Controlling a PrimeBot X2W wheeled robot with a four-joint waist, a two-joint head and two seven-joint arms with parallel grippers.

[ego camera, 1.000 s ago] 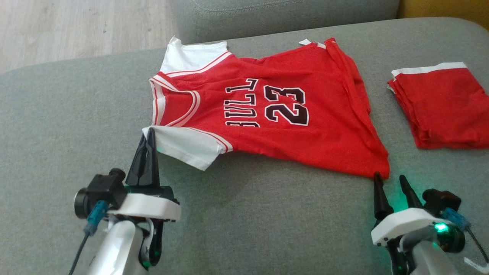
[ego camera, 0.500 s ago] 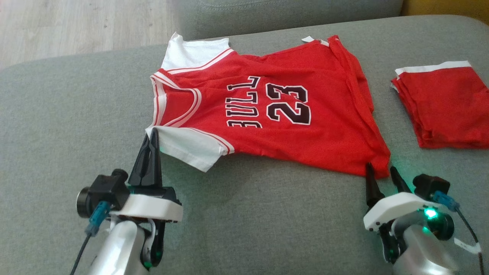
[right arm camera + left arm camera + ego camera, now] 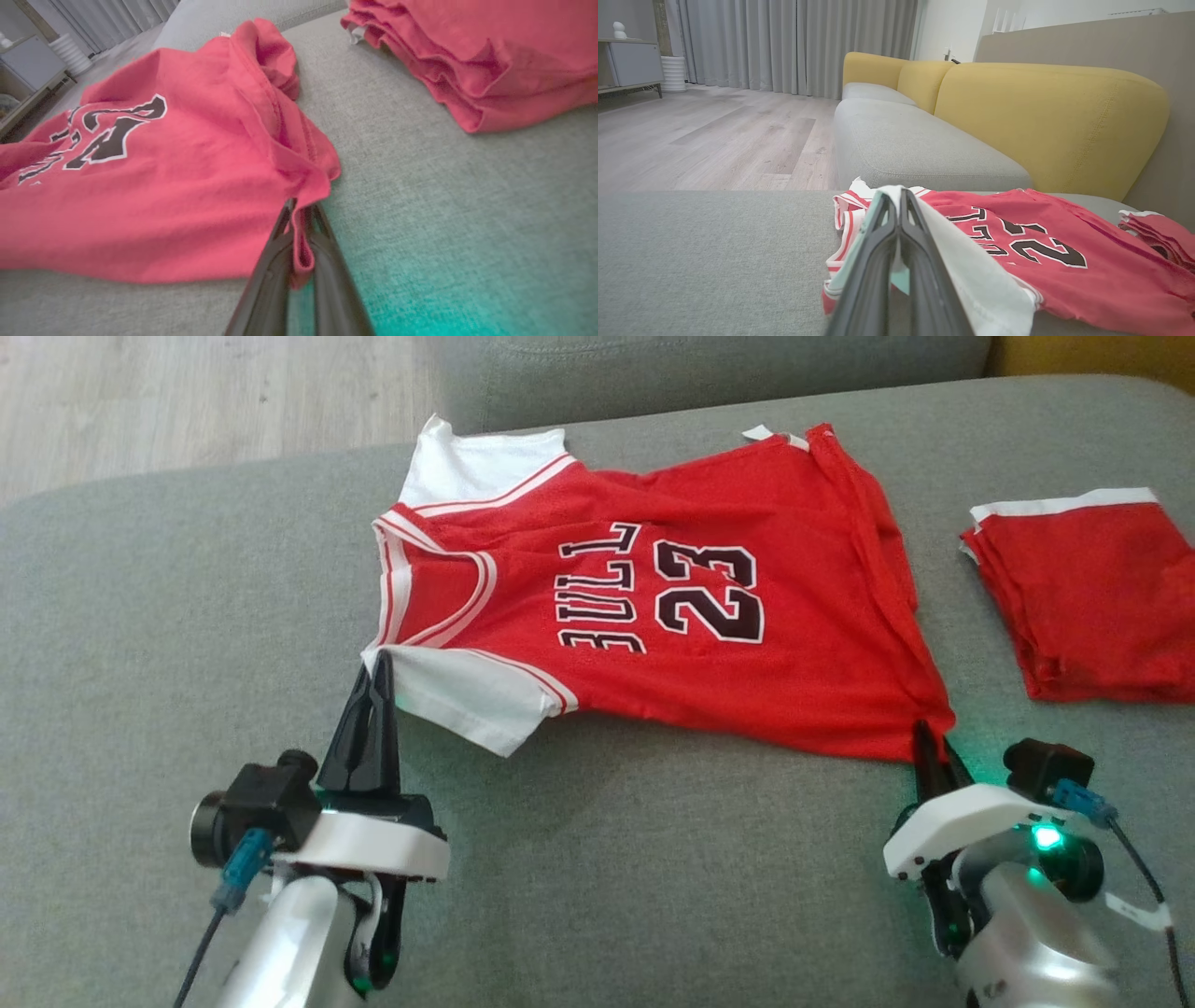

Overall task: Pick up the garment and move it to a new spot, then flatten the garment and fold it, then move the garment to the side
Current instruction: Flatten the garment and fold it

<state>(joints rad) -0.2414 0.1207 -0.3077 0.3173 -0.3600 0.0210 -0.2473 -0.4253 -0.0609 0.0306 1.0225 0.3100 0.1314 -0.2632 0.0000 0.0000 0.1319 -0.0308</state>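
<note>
The garment (image 3: 672,607) is a red jersey with white sleeves and a black "23", lying spread on the grey sofa seat (image 3: 168,616). My left gripper (image 3: 378,663) is shut on the edge of its near white sleeve (image 3: 457,695); in the left wrist view the fingers (image 3: 896,210) pinch that white cloth (image 3: 971,280). My right gripper (image 3: 926,735) is shut on the jersey's near bottom corner, and in the right wrist view the red hem (image 3: 301,242) sits clamped between the closed fingers (image 3: 327,261).
A folded red garment with a white band (image 3: 1083,597) lies on the seat to the right, also seen as a red stack (image 3: 476,60). Yellow back cushions (image 3: 1041,116) stand behind. Wooden floor (image 3: 187,401) lies beyond the seat's far edge.
My right gripper moved forward onto the jersey's near bottom corner and closed on it. The left gripper kept its hold on the white sleeve.
</note>
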